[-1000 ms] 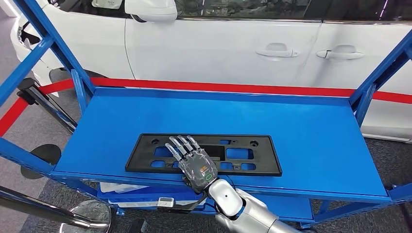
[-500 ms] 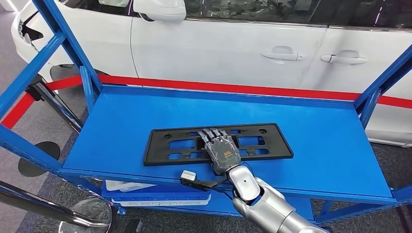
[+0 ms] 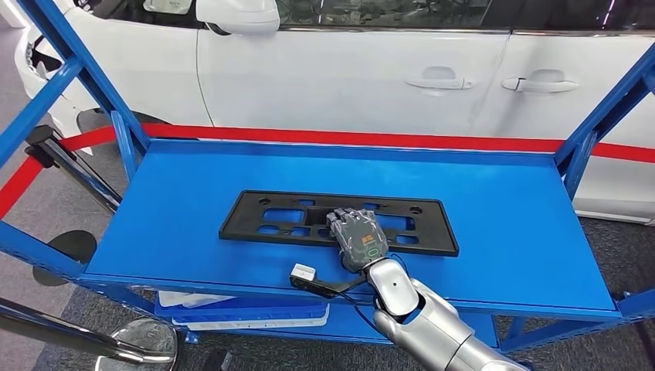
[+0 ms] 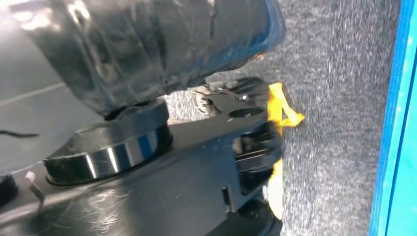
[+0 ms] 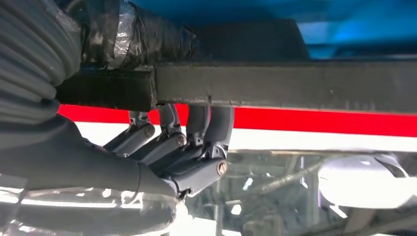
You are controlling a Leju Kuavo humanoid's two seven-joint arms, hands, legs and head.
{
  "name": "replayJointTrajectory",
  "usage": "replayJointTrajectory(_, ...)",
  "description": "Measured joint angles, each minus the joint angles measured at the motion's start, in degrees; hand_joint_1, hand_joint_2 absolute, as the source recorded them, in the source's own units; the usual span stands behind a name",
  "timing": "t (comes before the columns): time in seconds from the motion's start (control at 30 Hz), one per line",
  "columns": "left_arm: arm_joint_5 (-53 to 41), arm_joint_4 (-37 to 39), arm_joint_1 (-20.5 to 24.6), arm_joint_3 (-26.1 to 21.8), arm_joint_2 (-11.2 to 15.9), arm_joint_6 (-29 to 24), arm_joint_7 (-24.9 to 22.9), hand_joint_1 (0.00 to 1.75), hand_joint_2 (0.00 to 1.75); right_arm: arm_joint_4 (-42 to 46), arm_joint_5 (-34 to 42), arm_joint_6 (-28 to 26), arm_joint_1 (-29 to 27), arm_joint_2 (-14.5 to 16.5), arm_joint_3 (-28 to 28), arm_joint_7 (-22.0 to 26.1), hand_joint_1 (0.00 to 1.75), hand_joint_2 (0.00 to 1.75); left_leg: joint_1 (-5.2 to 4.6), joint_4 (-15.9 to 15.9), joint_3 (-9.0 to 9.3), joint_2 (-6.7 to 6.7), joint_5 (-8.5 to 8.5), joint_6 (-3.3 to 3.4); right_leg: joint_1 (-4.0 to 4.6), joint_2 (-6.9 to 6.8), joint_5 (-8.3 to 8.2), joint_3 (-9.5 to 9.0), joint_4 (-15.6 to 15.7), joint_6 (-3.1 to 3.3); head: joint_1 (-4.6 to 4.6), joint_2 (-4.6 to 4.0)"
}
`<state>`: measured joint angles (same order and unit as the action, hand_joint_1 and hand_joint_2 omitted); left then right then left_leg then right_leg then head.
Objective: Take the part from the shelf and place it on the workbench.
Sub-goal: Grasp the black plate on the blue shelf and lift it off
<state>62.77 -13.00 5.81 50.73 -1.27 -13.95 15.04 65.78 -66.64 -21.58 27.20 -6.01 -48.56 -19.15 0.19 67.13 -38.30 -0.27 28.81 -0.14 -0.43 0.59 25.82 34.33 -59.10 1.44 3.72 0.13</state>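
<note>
At the far left of the head view, a blue upright post [image 3: 73, 68] of the shelf frame slants across the front of a white car [image 3: 347, 69], and a red barrier belt [image 3: 371, 140] runs along behind the shelf's back edge. The blue shelf [image 3: 510, 224] spreads across the middle of the picture. On it lies the part [image 3: 270, 220], a flat black rectangular frame with cut-out slots, lying lengthwise near the middle of the shelf and a little toward the front edge.

Just in front of the part, near the shelf's front edge, a small white and black block [image 3: 303, 273] on a dark cable sits beside the wrist. To its right, the right hand [image 3: 357, 236] comes up from below on its silver arm and lies over the part's front rail, right of the part's centre, fingers curled down onto it. In the right wrist view the fingers [image 5: 189, 142] hook around the dark bar of the part [image 5: 295, 86], with the thumb side above it, so the hand grips the part.

The left wrist view faces grey carpet [image 4: 334, 98] beside a blue edge [image 4: 393, 147]; whether the left hand is wide or closed I cannot tell.
</note>
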Motion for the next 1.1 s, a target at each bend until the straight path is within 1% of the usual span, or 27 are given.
replayJointTrajectory(0.03,-0.01,0.00,0.07,0.00,0.03,-0.02,0.00,0.00,0.00,0.18,-0.04,0.12,0.03,-0.06,0.04,0.00,1.75,1.75,-0.13,-3.94,1.87,-0.02,-1.51,0.26,0.09,0.06,0.04,-0.01,-0.01,-0.09,-0.01,0.00)
replayJointTrajectory(0.07,-0.01,0.00,0.14,0.01,0.05,-0.06,0.01,0.00,0.00,0.36,-0.07,0.27,0.06,-0.11,0.08,-0.01,1.75,1.75,-0.26,-6.87,3.21,-0.05,-2.40,0.52,0.14,0.11,0.04,0.06,0.00,-0.24,-0.03,0.00)
replayJointTrajectory(0.1,-0.02,0.00,0.19,0.02,0.08,-0.12,0.01,0.00,0.00,0.53,-0.09,0.49,0.08,-0.16,0.11,-0.01,1.75,1.75,-0.41,-8.64,3.99,-0.08,-2.71,0.77,0.19,0.13,0.02,0.15,0.02,-0.42,-0.04,0.00)
replayJointTrajectory(0.17,-0.05,0.00,0.18,0.05,0.11,-0.28,0.01,0.00,0.00,0.78,-0.03,0.86,0.10,-0.25,0.19,-0.01,1.75,1.75,-0.47,-9.19,4.13,-0.12,-2.71,1.19,0.22,0.14,-0.12,0.25,0.19,-0.93,-0.06,0.00)
replayJointTrajectory(0.23,-0.15,0.01,0.14,0.07,0.15,-0.44,-0.04,0.00,0.00,1.05,0.13,0.92,0.07,-0.39,0.30,0.03,1.75,1.75,-0.18,-9.88,4.46,-0.03,-3.09,1.81,0.23,0.06,0.61,0.63,-0.72,-1.52,-0.12,0.00)
replayJointTrajectory(0.27,-0.26,0.01,0.19,0.07,0.17,-0.55,-0.10,0.00,0.00,1.18,0.21,0.84,0.09,-0.47,0.38,0.08,1.75,1.75,-0.03,-10.24,4.65,0.03,-3.28,2.15,0.25,0.00,1.77,1.44,-2.57,-1.77,-0.17,0.00)
replayJointTrajectory(0.33,-0.59,0.00,0.29,0.11,0.19,-0.83,-0.32,0.00,0.00,1.31,0.26,0.59,0.06,-0.61,0.49,0.20,1.75,1.75,-0.01,-10.41,4.81,0.08,-3.35,2.53,0.18,-0.10,5.16,4.59,-9.41,-2.09,-0.28,0.00)
replayJointTrajectory(0.37,-0.72,-0.01,0.32,0.19,0.19,-1.05,-0.40,0.00,0.00,1.33,0.26,0.44,0.01,-0.66,0.51,0.26,1.75,1.75,-0.02,-10.34,4.80,0.09,-3.31,2.62,0.13,-0.10,6.53,6.34,-13.00,-2.20,-0.30,0.00)
replayJointTrajectory(0.4,-0.80,-0.01,0.30,0.28,0.19,-1.27,-0.42,0.00,0.00,1.35,0.28,0.31,-0.04,-0.72,0.51,0.34,1.75,1.75,-0.03,-10.24,4.79,0.08,-3.25,2.62,0.05,-0.11,7.03,7.50,-15.28,-2.29,-0.29,0.00)
replayJointTrajectory(0.43,-0.84,-0.01,0.26,0.38,0.19,-1.54,-0.28,0.00,0.00,1.38,0.40,0.18,-0.07,-0.79,0.53,0.48,1.75,1.75,-0.02,-10.13,4.81,0.06,-3.16,2.58,-0.05,-0.12,6.37,7.63,-15.37,-2.35,-0.30,0.00)
replayJointTrajectory(0.47,-0.87,-0.01,0.23,0.45,0.19,-1.98,-0.03,0.00,0.00,1.48,0.79,-0.05,-0.08,-0.88,0.58,0.75,1.75,1.75,0.00,-9.96,4.85,0.03,-3.03,2.51,-0.17,-0.14,4.84,6.74,-13.41,-2.38,-0.30,0.00)
replayJointTrajectory(0.5,-0.94,-0.01,0.22,0.49,0.19,-2.60,0.35,0.00,0.00,1.67,1.51,-0.51,-0.07,-0.97,0.70,1.24,1.75,1.75,0.03,-9.72,4.88,-0.03,-2.84,2.36,-0.31,-0.16,2.78,5.02,-9.87,-2.39,-0.30,0.00)
replayJointTrajectory(0.53,-1.07,0.00,0.23,0.52,0.19,-3.47,0.84,0.00,0.00,1.91,2.68,-1.54,-0.06,-1.03,0.89,2.03,1.75,1.75,-0.01,-9.42,4.83,-0.08,-2.60,2.15,-0.38,-0.18,1.32,3.22,-6.20,-2.36,-0.31,0.00)
replayJointTrajectory(0.57,-1.30,0.01,0.27,0.57,0.19,-4.52,1.43,0.00,0.00,2.28,4.02,-3.10,-0.05,-1.07,1.10,3.01,1.75,1.75,-0.09,-9.03,4.66,-0.12,-2.37,1.90,-0.39,-0.14,0.41,1.85,-3.34,-2.21,-0.27,0.00)
replayJointTrajectory(0.6,-1.54,0.01,0.31,0.66,0.20,-5.56,2.04,0.00,0.00,2.69,5.26,-5.03,-0.05,-1.09,1.29,4.05,1.75,1.75,-0.16,-8.74,4.48,-0.14,-2.23,1.62,-0.33,-0.08,0.14,1.09,-1.69,-2.00,-0.25,0.00)
replayJointTrajectory(0.7,-2.33,-0.01,0.34,1.02,0.20,-8.63,4.27,0.00,1.31,4.34,7.20,-11.62,-0.37,-1.10,1.89,6.97,1.75,1.75,-0.19,-8.47,4.20,-0.11,-2.06,0.96,-0.12,0.13,0.17,0.88,-0.91,-1.11,-0.23,0.00)
replayJointTrajectory(0.73,-2.55,-0.01,0.34,1.14,0.20,-9.91,5.13,0.00,1.75,5.24,7.22,-13.62,-0.63,-1.10,2.25,7.93,1.75,1.75,-0.14,-7.96,4.02,-0.07,-1.59,0.73,-0.16,0.13,0.10,0.80,-0.80,-0.79,-0.20,0.00)
replayJointTrajectory(0.77,-2.68,-0.01,0.35,1.22,0.18,-11.27,5.95,0.00,1.75,6.35,6.98,-15.26,-0.95,-1.09,2.68,8.93,1.75,1.75,-0.09,-6.48,3.42,-0.04,-0.56,0.47,-0.23,0.08,0.03,0.72,-0.68,-0.44,-0.14,0.00)
replayJointTrajectory(0.8,-2.73,-0.01,0.35,1.30,0.14,-12.70,6.76,0.00,1.75,7.69,6.55,-16.48,-1.30,-1.04,3.20,10.11,1.75,1.75,-0.01,-3.76,2.25,-0.01,1.02,0.21,-0.25,0.03,0.00,0.66,-0.62,-0.17,-0.09,0.00)
replayJointTrajectory(0.83,-2.63,-0.01,0.34,1.34,0.08,-14.09,7.52,0.00,1.75,9.04,6.02,-17.30,-1.65,-0.96,3.77,11.38,1.75,1.75,0.05,-0.13,0.71,0.00,2.81,0.00,-0.20,-0.01,0.01,0.64,-0.62,0.02,-0.04,0.00)
replayJointTrajectory(0.87,-2.48,-0.01,0.31,1.36,0.01,-15.20,8.20,0.00,1.31,10.35,5.46,-17.73,-2.06,-0.81,4.34,12.75,1.75,1.75,0.09,3.69,-1.03,-0.01,4.37,-0.15,-0.13,-0.02,0.02,0.64,-0.62,0.16,-0.03,0.00)
replayJointTrajectory(0.9,-2.33,-0.01,0.27,1.36,-0.05,-16.01,8.77,0.00,0.87,11.62,4.95,-17.90,-2.55,-0.59,4.92,13.99,1.75,1.75,0.13,6.50,-2.38,-0.01,5.13,-0.21,-0.04,-0.01,0.04,0.61,-0.62,0.21,-0.03,0.00)
replayJointTrajectory(0.93,-2.18,-0.01,0.26,1.36,-0.10,-16.58,9.27,0.00,0.87,13.01,4.50,-17.95,-3.11,-0.36,5.56,14.93,1.75,1.75,0.14,7.35,-2.89,-0.01,4.78,-0.16,0.03,0.00,0.06,0.59,-0.63,0.25,-0.02,0.00)
replayJointTrajectory(0.97,-2.08,-0.01,0.26,1.36,-0.12,-16.93,9.72,0.00,0.87,14.56,4.14,-17.96,-3.71,-0.08,6.24,15.62,1.75,1.75,0.12,6.02,-2.40,-0.01,3.41,0.00,0.11,0.03,0.07,0.55,-0.63,0.27,-0.02,0.00)
replayJointTrajectory(1.03,-1.97,-0.01,0.31,1.36,-0.13,-17.20,10.53,0.00,1.75,18.15,3.82,-17.96,-4.55,0.43,7.75,16.56,1.75,1.75,-0.02,-1.16,0.75,-0.02,-0.49,0.66,0.21,0.07,0.09,0.46,-0.63,0.27,-0.03,0.00)
replayJointTrajectory(1.07,-1.99,-0.01,0.36,1.36,-0.13,-17.20,10.93,0.00,1.75,20.09,4.02,-17.96,-4.73,0.63,8.57,17.06,1.75,1.75,-0.17,-4.74,2.43,-0.01,-1.75,1.00,0.30,0.08,0.10,0.51,-0.65,0.20,-0.05,0.00)
replayJointTrajectory(1.1,-2.08,-0.01,0.41,1.37,-0.13,-17.20,11.30,0.00,1.75,22.13,4.53,-17.96,-4.85,0.80,9.36,17.62,1.75,1.75,-0.34,-7.15,3.56,-0.02,-2.32,1.25,0.35,0.08,0.08,0.60,-0.65,0.06,-0.05,0.00)
